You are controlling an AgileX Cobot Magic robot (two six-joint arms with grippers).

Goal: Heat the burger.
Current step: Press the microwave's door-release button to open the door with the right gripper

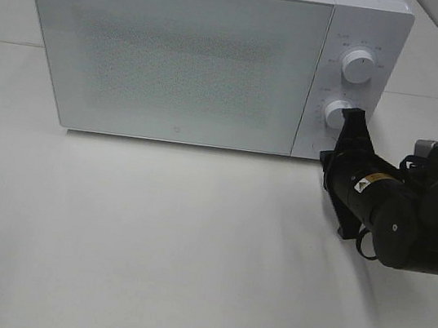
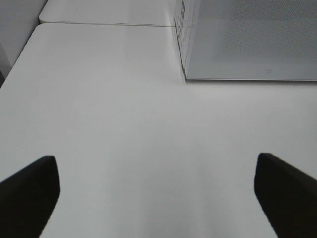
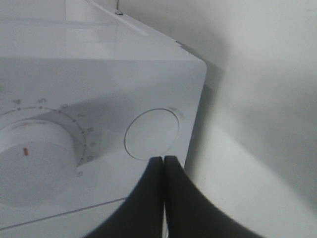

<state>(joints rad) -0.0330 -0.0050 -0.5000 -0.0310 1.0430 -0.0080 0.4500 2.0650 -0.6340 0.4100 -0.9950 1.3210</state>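
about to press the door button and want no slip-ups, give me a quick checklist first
1. Is the right gripper shut for poking: ok.
2. Are its tips centred on the button: not ok, they sit at its rim.
3. Are they touching the button: cannot tell.
4. Are they clear of the dial: ok.
5. Is the door closed: ok.
6. Is the left gripper open and off the door: ok.

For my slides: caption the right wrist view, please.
Right gripper, fingers shut, poised at the microwave's round button beside the numbered dial.
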